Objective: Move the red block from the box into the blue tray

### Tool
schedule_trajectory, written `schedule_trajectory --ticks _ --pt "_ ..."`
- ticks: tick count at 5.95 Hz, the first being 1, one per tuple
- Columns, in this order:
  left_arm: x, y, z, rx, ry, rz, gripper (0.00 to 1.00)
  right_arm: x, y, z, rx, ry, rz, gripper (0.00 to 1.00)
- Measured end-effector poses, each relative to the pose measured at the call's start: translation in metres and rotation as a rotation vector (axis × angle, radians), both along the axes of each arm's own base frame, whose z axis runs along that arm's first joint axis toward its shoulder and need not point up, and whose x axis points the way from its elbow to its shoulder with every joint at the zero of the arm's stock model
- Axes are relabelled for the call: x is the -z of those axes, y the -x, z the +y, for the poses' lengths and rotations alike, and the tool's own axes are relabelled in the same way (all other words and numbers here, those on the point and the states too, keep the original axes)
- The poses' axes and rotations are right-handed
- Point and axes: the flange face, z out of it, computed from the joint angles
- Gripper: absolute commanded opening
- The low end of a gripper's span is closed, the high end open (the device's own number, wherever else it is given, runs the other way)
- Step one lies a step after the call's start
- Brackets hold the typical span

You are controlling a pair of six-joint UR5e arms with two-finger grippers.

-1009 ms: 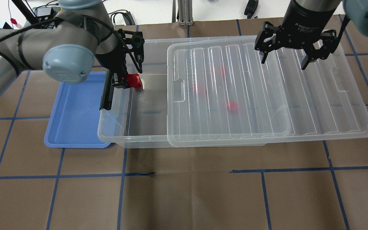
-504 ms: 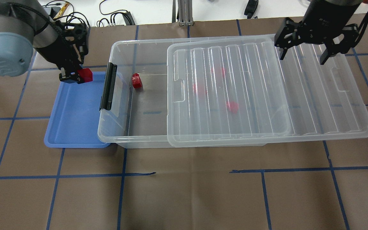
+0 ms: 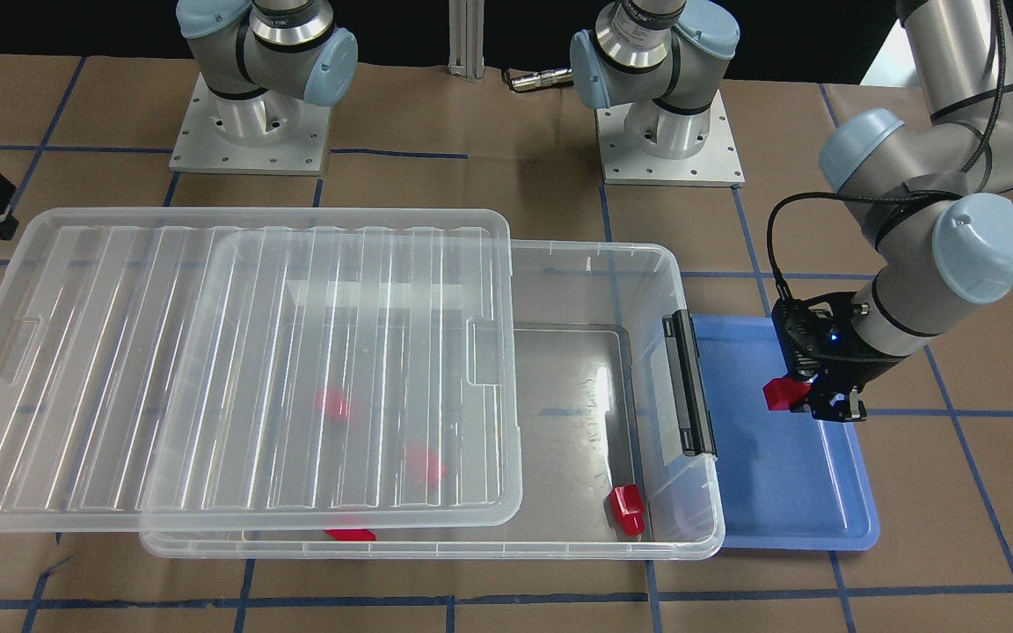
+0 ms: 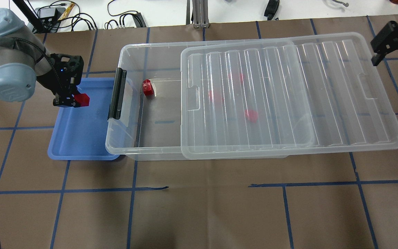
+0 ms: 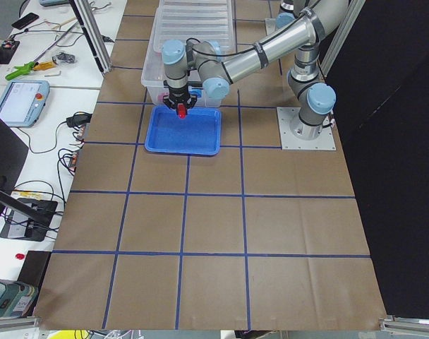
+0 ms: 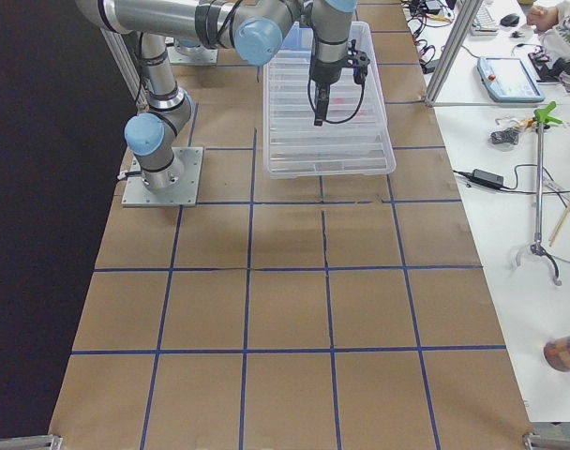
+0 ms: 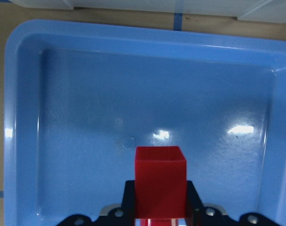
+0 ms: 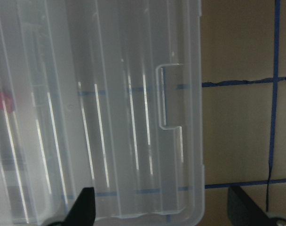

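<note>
My left gripper (image 4: 72,101) is shut on a red block (image 4: 82,99) and holds it above the far left part of the blue tray (image 4: 81,138). In the left wrist view the block (image 7: 160,181) hangs over the tray floor (image 7: 133,94). The clear box (image 4: 130,147) lies right of the tray, its lid (image 4: 288,93) slid aside to the right. Another red block (image 4: 147,87) lies in the uncovered left end. Three more show blurred under the lid (image 4: 251,115). My right gripper (image 8: 166,207) is open and empty above the lid's right end.
A black clip (image 4: 117,93) stands on the box's short side next to the tray. The lid overhangs the box's right end. Brown paper with blue tape lines (image 4: 202,207) covers the table. Cables and clutter (image 4: 123,17) lie beyond the far edge.
My left gripper has carried the red block leftward from the box's left end to above the blue tray. My right gripper has moved right, from over the lid to its right end.
</note>
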Motion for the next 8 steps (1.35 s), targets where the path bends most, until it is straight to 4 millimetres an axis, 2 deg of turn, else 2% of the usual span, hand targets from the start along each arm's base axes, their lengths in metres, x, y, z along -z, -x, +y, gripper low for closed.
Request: schedule_trajectory --ticks 1,2,3,4,5,6,7,8 --pt "0.034 -0.002 0.000 0.016 -0.030 0.014 0.19 0.017 0.050 0.011 -0.008 -0.003 -0.007 1.00" --pt "0.060 -0.001 0.001 0.025 -0.032 0.016 0.32 0.042 0.093 0.025 -0.016 0.006 0.003 1.00" --pt "0.073 0.000 0.003 0.025 -0.025 0.015 0.54 0.076 0.121 0.041 -0.002 0.010 0.020 1.00" --pt "0.080 0.000 0.004 0.021 -0.025 0.018 0.95 0.110 0.132 0.053 0.015 0.024 0.047 1.00" --pt "0.083 -0.001 0.005 0.017 -0.027 0.020 0.98 0.135 0.132 0.061 0.024 0.042 0.070 1.00" --pt "0.079 0.000 0.004 0.013 -0.022 0.019 0.98 0.151 0.128 0.067 0.032 0.048 0.072 1.00" --pt "0.061 0.006 0.006 -0.010 -0.023 0.026 0.98 0.160 0.124 0.070 0.049 0.049 0.058 1.00" --pt "0.028 0.017 0.011 -0.061 -0.037 0.037 0.98 0.164 0.119 0.071 0.069 0.054 0.037 1.00"
